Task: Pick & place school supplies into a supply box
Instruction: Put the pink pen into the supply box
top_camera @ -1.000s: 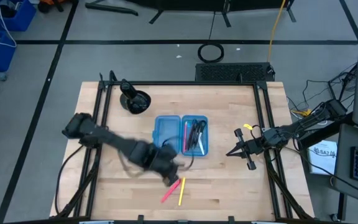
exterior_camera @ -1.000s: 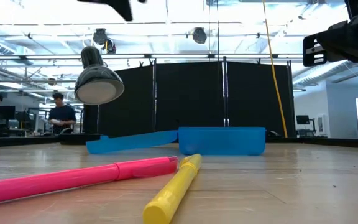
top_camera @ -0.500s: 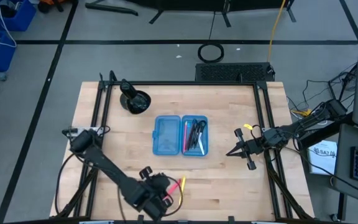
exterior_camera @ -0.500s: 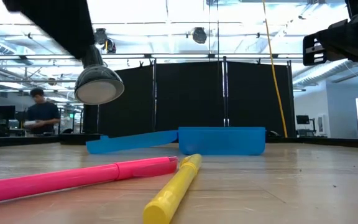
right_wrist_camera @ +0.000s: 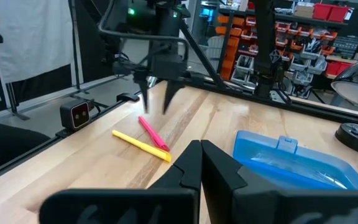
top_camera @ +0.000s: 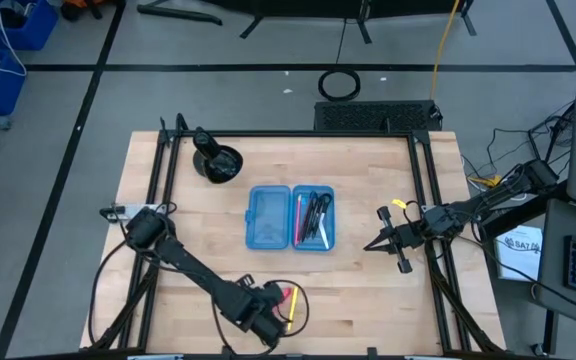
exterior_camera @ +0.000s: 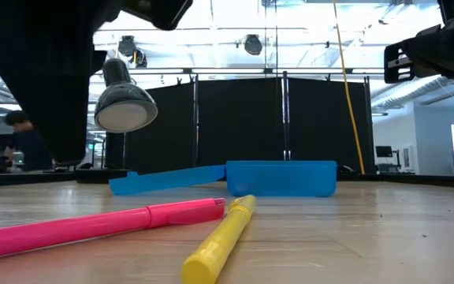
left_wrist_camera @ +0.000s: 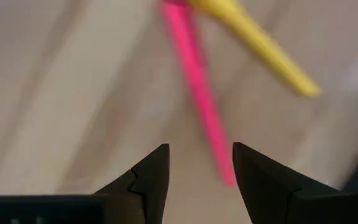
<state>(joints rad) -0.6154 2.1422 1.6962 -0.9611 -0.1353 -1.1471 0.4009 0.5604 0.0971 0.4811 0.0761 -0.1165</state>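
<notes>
The left hand (right_wrist_camera: 156, 93) is hanging released over the pink pen (left_wrist_camera: 199, 106) near the desk's front edge; closing off-centre could nudge the touching yellow pen (left_wrist_camera: 260, 45) away.

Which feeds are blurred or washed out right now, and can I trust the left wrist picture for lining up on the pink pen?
Left wrist view: motion-blurred, the pink pen and yellow pen smeared, only the left claw sharp, so lean on other views. Low view: backlit by bright ceiling lights, the arm a black silhouette. High view: evenly lit, supply box clear. Right wrist view: sharp, right claw shut.
</notes>
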